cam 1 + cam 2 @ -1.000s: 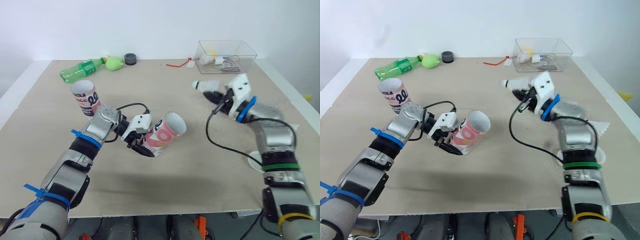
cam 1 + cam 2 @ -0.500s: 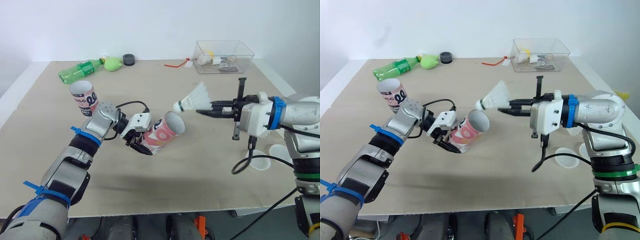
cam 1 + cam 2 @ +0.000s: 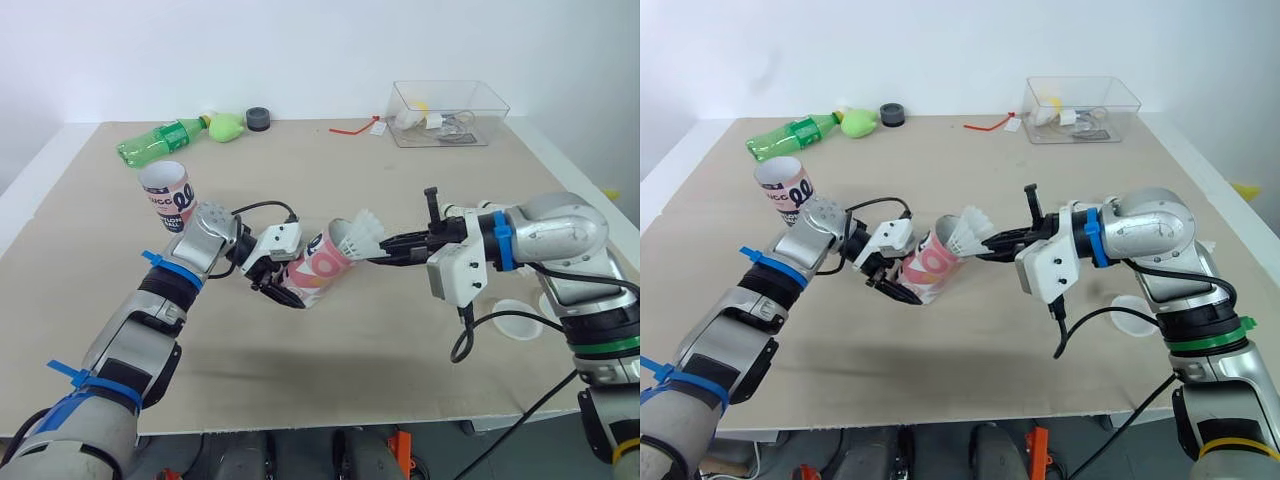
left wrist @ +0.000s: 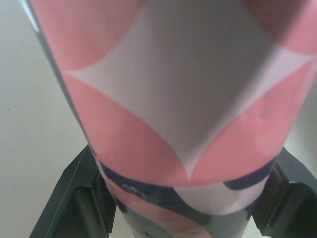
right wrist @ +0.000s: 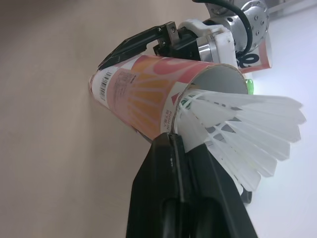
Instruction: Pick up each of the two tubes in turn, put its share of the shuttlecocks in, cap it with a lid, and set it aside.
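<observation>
A pink and white tube (image 3: pixel 318 268) lies tilted at mid-table, its open mouth facing right. My left gripper (image 3: pixel 288 280) is shut on its lower half; in the left wrist view the tube (image 4: pixel 173 99) sits between both fingers (image 4: pixel 74 198). My right gripper (image 3: pixel 378 248) is shut on a white shuttlecock (image 3: pixel 357 237), whose cork end sits in the tube's mouth while the feathers (image 5: pixel 237 124) stick out. A second tube (image 3: pixel 168 196) stands upright at the left. Two white lids (image 3: pixel 512 318) lie by my right arm.
A green bottle (image 3: pixel 160 142), a green fruit-like thing (image 3: pixel 228 126) and a black roll (image 3: pixel 261 119) lie along the far edge. A clear box (image 3: pixel 450 100) stands at the far right, with a red strip (image 3: pixel 355 128) beside it.
My right gripper swung from the far right toward the middle with the shuttlecock, then moved it left and down into the tube's mouth. The left gripper kept the tube almost still.
</observation>
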